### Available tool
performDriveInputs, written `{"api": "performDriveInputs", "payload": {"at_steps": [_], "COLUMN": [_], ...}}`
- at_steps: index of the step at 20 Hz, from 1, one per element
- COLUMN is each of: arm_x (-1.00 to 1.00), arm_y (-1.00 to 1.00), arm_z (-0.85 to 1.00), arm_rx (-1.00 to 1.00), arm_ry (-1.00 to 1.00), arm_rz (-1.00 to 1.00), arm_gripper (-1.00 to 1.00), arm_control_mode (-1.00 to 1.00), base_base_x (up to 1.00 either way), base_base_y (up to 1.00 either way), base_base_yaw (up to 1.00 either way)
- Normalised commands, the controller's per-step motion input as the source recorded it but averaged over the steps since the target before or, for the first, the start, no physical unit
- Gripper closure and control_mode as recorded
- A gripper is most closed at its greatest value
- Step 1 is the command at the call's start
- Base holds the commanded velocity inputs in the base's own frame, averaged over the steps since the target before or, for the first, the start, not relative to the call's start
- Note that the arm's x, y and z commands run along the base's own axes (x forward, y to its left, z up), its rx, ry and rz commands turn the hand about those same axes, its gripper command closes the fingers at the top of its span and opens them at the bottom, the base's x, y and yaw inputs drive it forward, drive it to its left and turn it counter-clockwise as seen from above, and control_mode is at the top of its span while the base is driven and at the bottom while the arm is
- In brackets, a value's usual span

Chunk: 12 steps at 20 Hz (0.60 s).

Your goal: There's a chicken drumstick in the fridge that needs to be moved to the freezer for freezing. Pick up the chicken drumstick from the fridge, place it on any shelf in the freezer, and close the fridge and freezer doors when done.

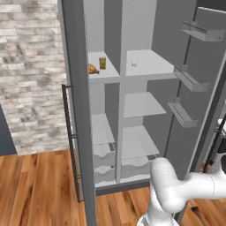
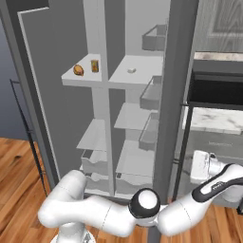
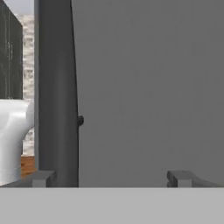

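Wooden floor runs under the open fridge (image 1: 145,79), where the chicken drumstick (image 1: 92,69) lies beside the carton (image 1: 102,63), already moved to the freezer side, while the empty tool (image 3: 111,178) stands wide by the door (image 3: 148,87).

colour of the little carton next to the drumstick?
Orange-yellow. The carton stands upright beside the golden-brown chicken drumstick on a pale grey shelf; clearest in the left base view.

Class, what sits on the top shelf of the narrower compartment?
The chicken drumstick and a small orange carton stand side by side on that shelf. Nothing covers them.
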Motion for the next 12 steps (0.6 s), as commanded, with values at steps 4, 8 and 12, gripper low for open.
{"api": "performDriveInputs", "payload": {"at_steps": [4,8,12], "arm_x": [-0.03,-0.13,-0.02], "arm_y": [0.83,0.94,1.0], "arm_z": [-0.17,-0.16,-0.14], "arm_rx": [0.0,0.01,0.01], "arm_ry": [-0.11,-0.14,-0.12], "arm_rz": [-0.02,-0.09,-0.14], "arm_gripper": [-1.0,-1.0,-1.0], "arm_control_mode": [-1.0,-1.0,-1.0], "base_base_x": [0.0,0.0,0.0], "base_base_y": [0.0,0.0,0.0], "base_base_yaw": [0.0,0.0,0.0]}}
